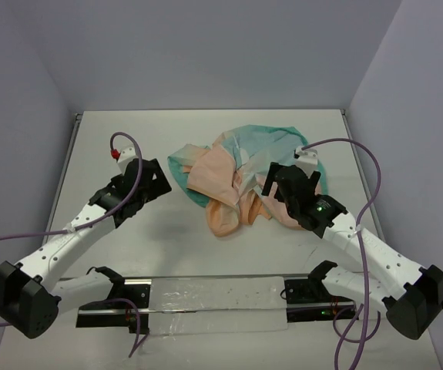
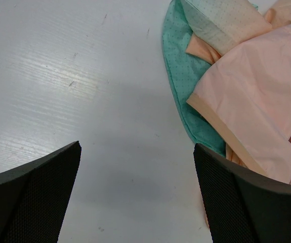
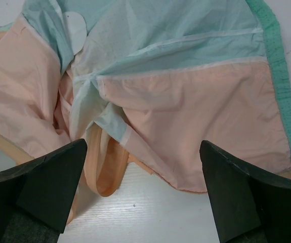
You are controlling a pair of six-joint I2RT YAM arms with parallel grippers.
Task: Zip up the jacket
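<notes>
The jacket lies crumpled on the white table, peach-orange fading into teal-green, right of centre. My left gripper is open and empty over bare table just left of the jacket's teal edge. My right gripper is open and empty above the jacket's right near edge; its view shows peach and teal folds and a looped peach hem between the fingers. No zipper shows plainly.
The white table is walled by grey panels at the back and sides. A clear plastic strip lies along the near edge between the arm bases. Purple cables loop off both arms.
</notes>
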